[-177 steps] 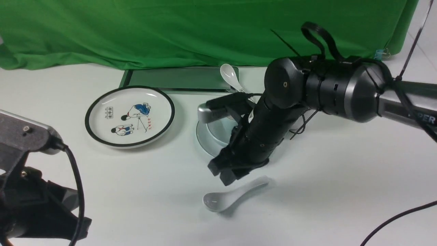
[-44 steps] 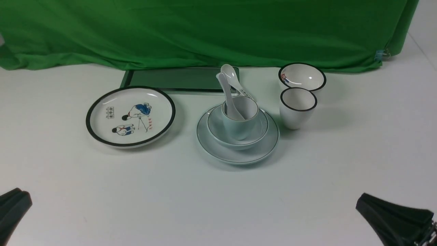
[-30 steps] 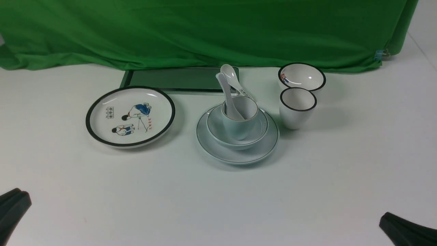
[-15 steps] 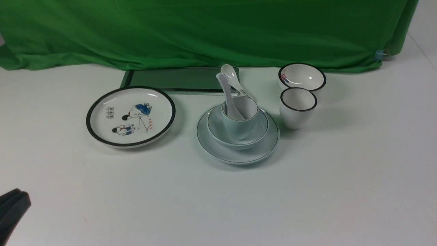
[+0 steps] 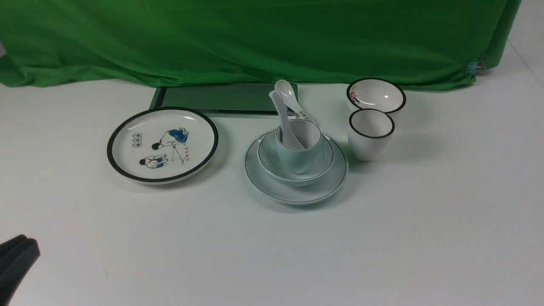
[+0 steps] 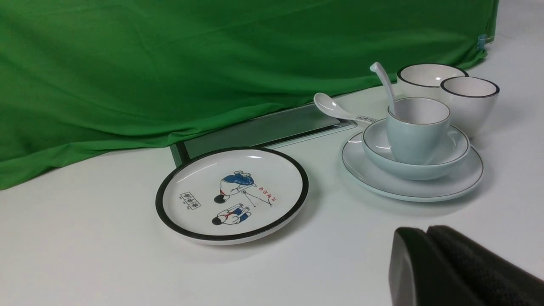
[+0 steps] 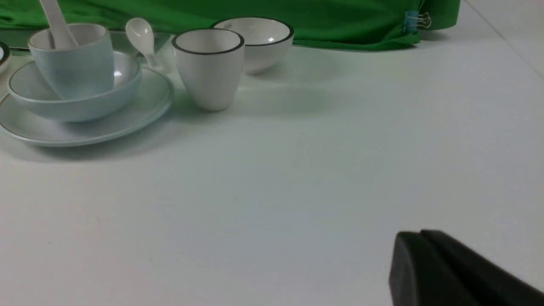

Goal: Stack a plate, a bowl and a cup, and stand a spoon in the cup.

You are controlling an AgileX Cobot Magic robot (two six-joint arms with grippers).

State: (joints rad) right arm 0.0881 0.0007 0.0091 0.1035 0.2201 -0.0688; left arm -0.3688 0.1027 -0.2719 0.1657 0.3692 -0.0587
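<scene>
The plain pale plate (image 5: 297, 193) lies at the table's middle with the plain bowl (image 5: 274, 163) on it and the small pale cup (image 5: 298, 153) in the bowl. The all-white spoon (image 5: 281, 114) stands in the cup, handle leaning back and left. The stack also shows in the left wrist view (image 6: 414, 187) and in the right wrist view (image 7: 72, 106). My left gripper (image 5: 19, 250) is shut and empty at the near left corner; it shows in its wrist view (image 6: 425, 231). My right gripper (image 7: 418, 236) is shut and empty, out of the front view.
A black-rimmed plate with cartoon figures (image 5: 162, 144) lies left of the stack. A black-rimmed cup (image 5: 370, 134) and small black-rimmed bowl (image 5: 376, 97) stand right of it. A marked spoon (image 5: 293, 100) lies behind, by a dark tray (image 5: 221, 98) and the green cloth (image 5: 255, 38).
The right arm, which stood over the stack with the spoon lying on the table, has drawn back out of the front view. The spoon now stands in the cup.
</scene>
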